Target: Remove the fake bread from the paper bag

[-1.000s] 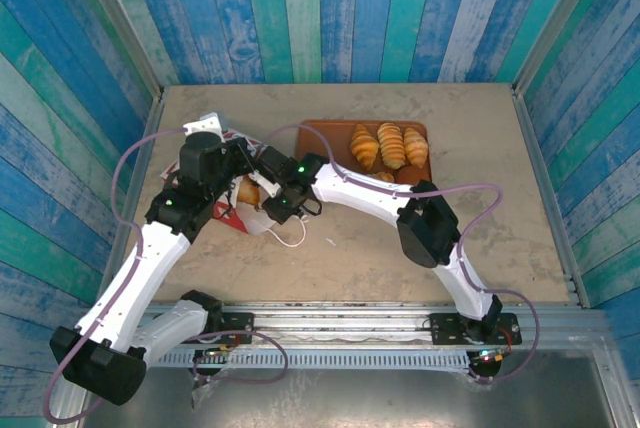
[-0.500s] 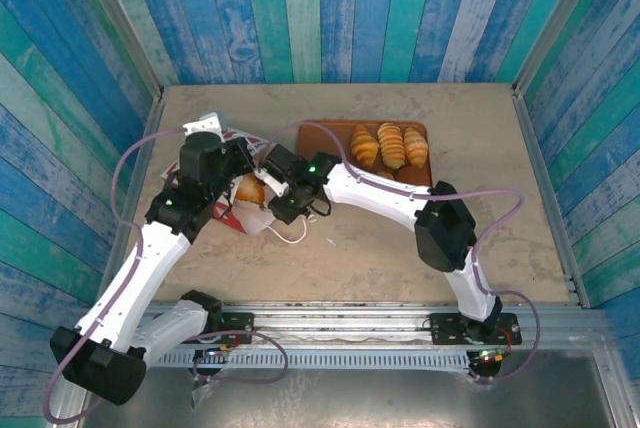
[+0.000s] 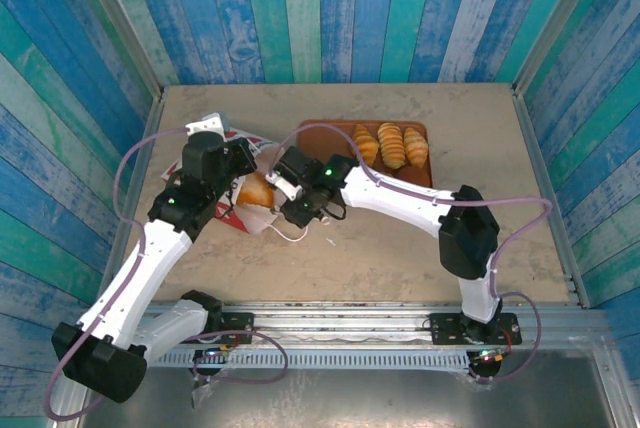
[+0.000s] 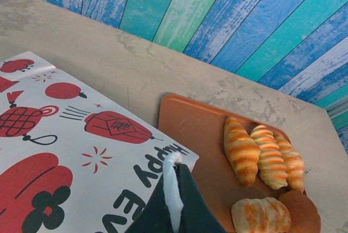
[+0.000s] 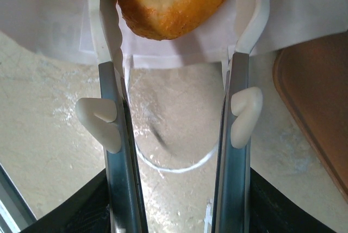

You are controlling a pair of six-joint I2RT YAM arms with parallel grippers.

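While the paper bag [image 4: 81, 162] lies on its side on the surface [image 3: 400, 248], with its mouth facing the brown tray [image 4: 185, 129], the left hand [image 4: 174, 170] is pressed together on one thin white loop handle [image 4: 172, 195], holding the bag back. At the mouth, the right hand [image 5: 175, 4] has its fingers half spread on either side of an orange-brown roll [image 3: 255, 189] and seems to be pinching it. The roll sits just at the opening, not yet clear of the paper. Three croissants [image 3: 390, 145] are lined up on the tray, well apart from the bag.

What worries me is the paper. White bag wall shows right behind both of the right hand's fingers, so a pull could catch the rim and drag the whole bag along. Then that thin handle takes the strain, and it could slip out of the left hand or tear. The roll looks glossy and rounded, so a light grip might let it squirt free and drop back inside. The other loop [image 5: 174, 165] lies on the surface under the right hand, where it could snag
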